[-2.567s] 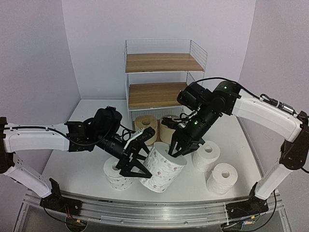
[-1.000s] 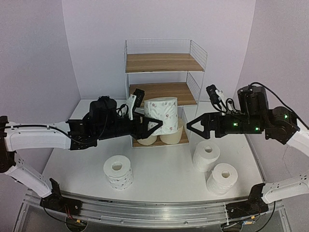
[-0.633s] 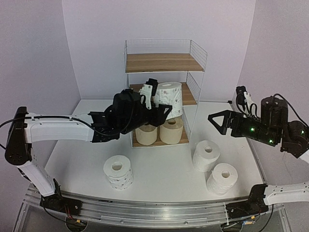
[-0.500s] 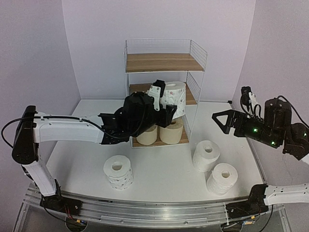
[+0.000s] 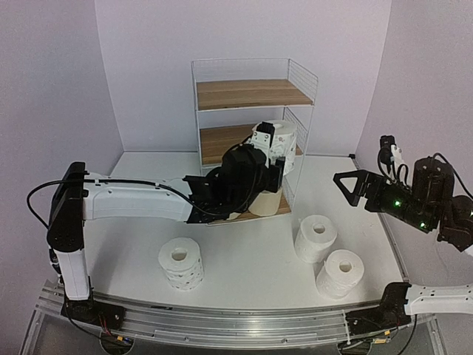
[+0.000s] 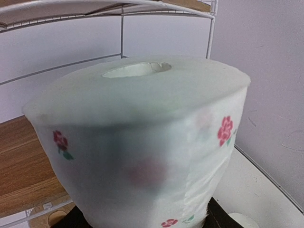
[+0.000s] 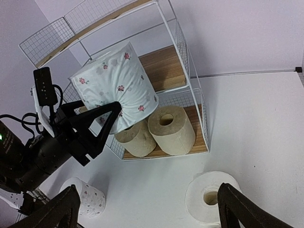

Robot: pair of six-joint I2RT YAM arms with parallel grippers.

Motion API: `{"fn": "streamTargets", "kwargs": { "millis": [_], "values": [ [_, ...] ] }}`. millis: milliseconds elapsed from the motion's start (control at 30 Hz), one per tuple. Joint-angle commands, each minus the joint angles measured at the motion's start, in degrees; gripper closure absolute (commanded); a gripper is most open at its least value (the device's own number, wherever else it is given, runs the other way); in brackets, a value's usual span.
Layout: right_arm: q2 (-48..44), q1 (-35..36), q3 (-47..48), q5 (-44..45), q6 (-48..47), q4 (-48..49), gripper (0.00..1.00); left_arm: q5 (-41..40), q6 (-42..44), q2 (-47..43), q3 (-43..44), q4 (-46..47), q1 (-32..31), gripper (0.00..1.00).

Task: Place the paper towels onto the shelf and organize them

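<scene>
My left gripper (image 5: 264, 159) is shut on a white roll with small red flowers (image 5: 284, 133) and holds it tilted at the middle tier of the wire shelf (image 5: 251, 95), at its right front. This roll fills the left wrist view (image 6: 142, 137), hiding most of the fingers. The right wrist view shows it (image 7: 116, 85) above two beige rolls (image 7: 172, 129) (image 7: 135, 138) on the bottom board. A dotted roll (image 5: 181, 262) and two plain white rolls (image 5: 315, 237) (image 5: 340, 272) stand on the table. My right gripper (image 5: 353, 185) is open and empty, right of the shelf.
The shelf's top board (image 5: 251, 92) holds nothing. The left arm (image 5: 133, 203) stretches across the table toward the shelf front. Purple walls close in behind and at both sides. A metal rail (image 5: 222, 322) runs along the near edge.
</scene>
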Motion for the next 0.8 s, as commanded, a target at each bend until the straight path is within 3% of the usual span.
{"fn": "streamTargets", "kwargs": {
  "millis": [0,433,767],
  "values": [
    [-3.2,-0.1,-1.1,2.3,-0.4,1.5,0.02,-8.7,6.5,0.4,5.2,7.9,-0.5,0.85],
    [-5.5,0.0,-2.8,4.0,0.0,1.5,0.02,-17.4,13.0,9.7,13.4,14.4,-0.5,0.79],
    [-3.8,0.0,-2.6,4.3,-0.1,1.5,0.02,-17.8,10.4,16.7,21.2,13.6,1.8,0.73]
  ]
}}
